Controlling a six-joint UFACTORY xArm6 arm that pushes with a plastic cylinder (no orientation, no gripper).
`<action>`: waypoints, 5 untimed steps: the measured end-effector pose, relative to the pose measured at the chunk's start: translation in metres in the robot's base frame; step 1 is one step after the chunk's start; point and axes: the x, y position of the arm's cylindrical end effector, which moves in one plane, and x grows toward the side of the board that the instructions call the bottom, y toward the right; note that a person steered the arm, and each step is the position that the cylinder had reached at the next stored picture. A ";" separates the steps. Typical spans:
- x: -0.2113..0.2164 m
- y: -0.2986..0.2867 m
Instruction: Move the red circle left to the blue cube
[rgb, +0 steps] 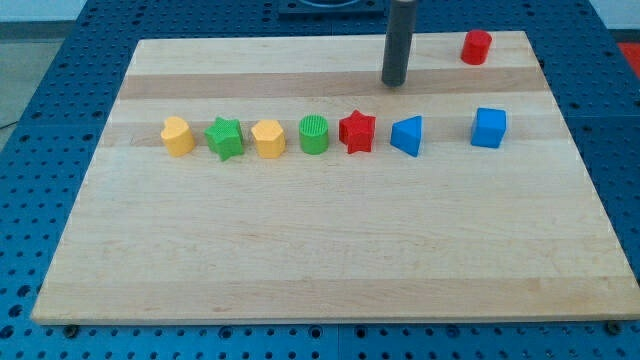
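Observation:
The red circle (476, 47) stands near the top right corner of the wooden board (300, 250). The blue cube (489, 128) sits below it, at the right end of a row of blocks. My tip (395, 84) is at the view's top, left of the red circle and apart from it, above the red star and blue triangle.
A row runs across the board from left to right: yellow block (178, 136), green star (225, 138), yellow block (268, 139), green circle (314, 134), red star (356, 132), blue triangle (407, 135). Blue perforated table surrounds the board.

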 end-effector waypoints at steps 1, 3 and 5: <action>-0.047 0.017; -0.076 0.126; -0.013 0.115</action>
